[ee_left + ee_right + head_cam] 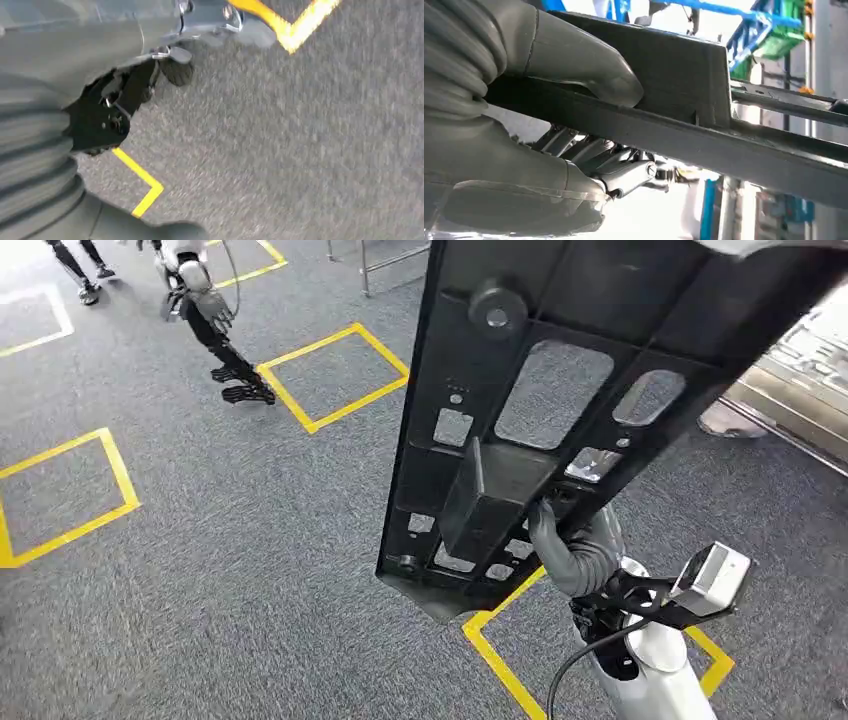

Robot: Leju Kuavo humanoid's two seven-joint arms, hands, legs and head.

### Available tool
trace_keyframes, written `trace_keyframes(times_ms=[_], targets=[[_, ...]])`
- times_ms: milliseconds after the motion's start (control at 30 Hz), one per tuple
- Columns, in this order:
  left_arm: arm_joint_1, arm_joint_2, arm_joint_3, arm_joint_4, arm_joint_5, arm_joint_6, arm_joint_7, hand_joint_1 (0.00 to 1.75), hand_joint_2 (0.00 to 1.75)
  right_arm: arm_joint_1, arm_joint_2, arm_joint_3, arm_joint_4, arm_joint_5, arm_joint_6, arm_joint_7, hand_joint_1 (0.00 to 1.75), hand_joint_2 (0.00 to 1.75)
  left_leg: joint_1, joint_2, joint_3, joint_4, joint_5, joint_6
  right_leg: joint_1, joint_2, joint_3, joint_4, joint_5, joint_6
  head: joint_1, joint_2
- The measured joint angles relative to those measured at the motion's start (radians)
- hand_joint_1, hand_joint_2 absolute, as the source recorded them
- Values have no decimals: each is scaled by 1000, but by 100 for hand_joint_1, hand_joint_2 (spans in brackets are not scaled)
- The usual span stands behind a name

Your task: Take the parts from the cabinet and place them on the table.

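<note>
Because the right hand (580, 545) grips only one long edge of the long black part (560, 410), held up high over the floor, it could tip and fall, while the left hand (107, 112) hangs low, fingers too blurry to tell.

Black panel (560, 410) blocks ahead; grey carpet (240, 570) leftward seems open.

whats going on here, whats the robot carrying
The robot's right hand grips a long black panel part with cut-out openings, holding it up above the grey carpet marked with yellow tape squares. In the right wrist view the thumb presses on one face of the part while the silver fingers wrap the other. The left hand hangs near the floor holding nothing. Another robot stands further off.
</note>
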Motion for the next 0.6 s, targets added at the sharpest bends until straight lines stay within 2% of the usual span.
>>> trace_keyframes(times_ms=[33,67,100,133,167,200,233,267,300,333,367,400,433,467,500,567,600], targets=[[-2,0,0,0,0,0,0,0,175,5,0,-1,0,0,0,-3,175,175,0,10,4,-3,-1,-5,2,11,-1,1,0,-4,-1,0],[-5,0,0,0,0,0,0,0,175,8,0,-3,0,0,2,-6,175,175,0,21,10,-3,-5,-13,-3,24,3,-7,3,-11,0,0],[-7,1,0,0,2,1,0,0,175,11,0,-3,-1,0,4,-8,175,175,7,-20,8,9,-18,-20,-9,34,9,-13,7,-16,-1,0],[-6,1,1,0,0,3,0,0,175,8,0,-3,-1,0,5,-11,175,175,9,-69,-12,56,-49,-22,-11,44,9,-13,7,-21,-3,0],[-5,-1,3,0,-1,4,2,0,175,8,4,-2,0,-1,5,-12,175,175,11,-88,-47,131,-89,-23,-11,55,9,-13,7,-25,-7,0],[-3,-1,5,0,-1,5,2,0,175,8,6,-2,0,-1,6,-11,175,175,12,-98,-91,221,-127,-25,-10,68,9,-13,7,-27,-8,0],[-2,-1,6,0,0,6,2,0,175,9,6,-2,0,-2,9,-11,175,175,12,-103,-129,293,-149,-27,-8,82,9,-12,7,-28,-7,0],[0,-1,6,0,0,8,3,0,175,9,7,-2,0,-2,12,-10,175,175,12,-103,-150,327,-148,-28,-7,96,10,-11,7,-28,-8,0],[1,-1,6,0,1,10,3,0,175,9,8,-1,0,-2,16,-8,175,175,12,-104,-148,311,-120,-27,-7,111,11,-9,6,-28,-7,0],[1,-1,6,0,0,10,3,0,175,8,8,-1,0,-3,20,-7,175,175,12,-106,-125,248,-74,-24,-7,126,12,-7,6,-27,-9,0],[0,-1,6,0,0,10,3,0,175,8,8,0,0,-4,21,-5,175,175,12,-115,-87,155,-21,-21,-8,140,14,-6,5,-25,-9,0],[0,-1,6,0,0,11,3,0,175,7,9,0,0,-5,21,-5,175,175,13,-146,-45,60,25,-16,-9,152,16,-4,3,-22,-10,0],[-1,-1,6,0,0,11,3,0,175,7,10,0,0,-6,21,-4,175,175,15,-184,-29,26,10,-11,-5,161,13,-2,3,-17,-8,0],[-1,-1,6,0,0,11,3,0,175,5,11,1,0,-6,21,-1,175,175,17,-178,-26,12,11,-11,-7,174,7,3,4,-11,-7,0],[-3,-1,6,0,-3,12,3,0,175,4,12,2,0,-7,21,0,175,175,11,-169,-27,13,12,-9,-12,182,3,1,6,-5,-8,0],[-9,-1,6,0,-3,13,2,0,175,4,13,2,0,-8,20,2,175,175,10,-152,-22,9,16,4,-14,203,1,-5,11,11,-8,0],[-11,-4,6,0,0,13,2,0,175,4,13,2,0,-10,19,5,175,175,19,-135,-18,-2,23,14,-14,179,-1,5,4,12,-8,0]])
